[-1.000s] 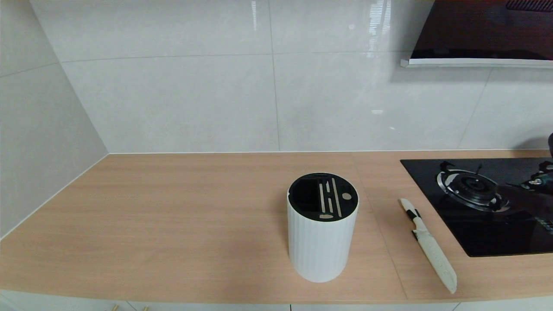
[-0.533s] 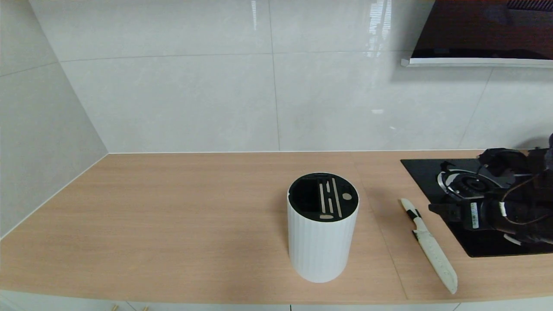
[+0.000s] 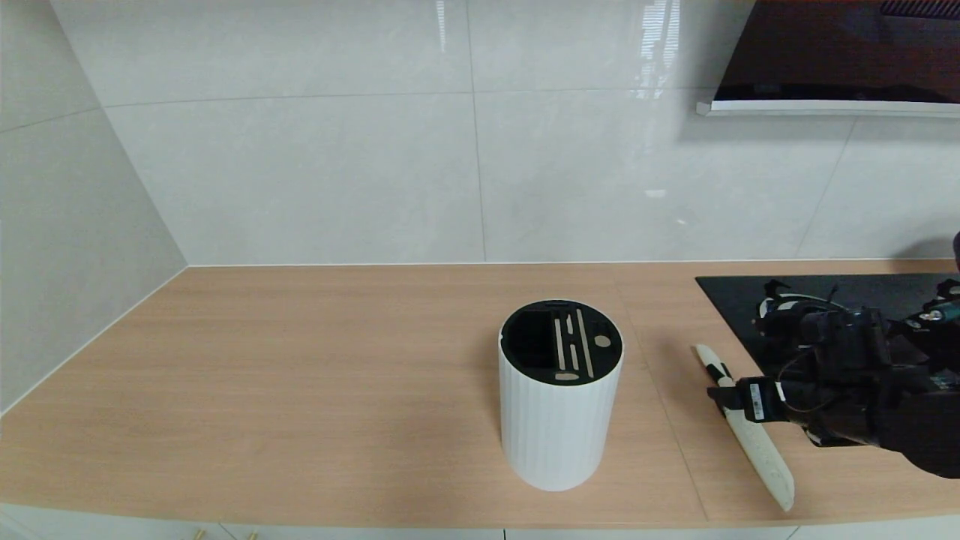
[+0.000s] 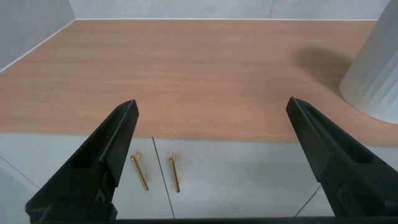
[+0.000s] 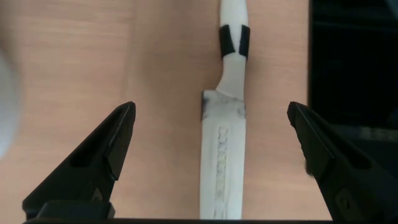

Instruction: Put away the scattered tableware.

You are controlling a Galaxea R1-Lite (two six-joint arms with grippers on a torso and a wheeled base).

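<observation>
Fingers apart, your right gripper hangs over the knife, likely light, stiff and slick-bladed, so take its handle; your left gripper gapes too.

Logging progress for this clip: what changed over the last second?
The right gripper came in from the right over the stove and moved left to hover over the knife, jaws open, nothing grasped. The knife and the white knife holder stayed put on the counter.
</observation>
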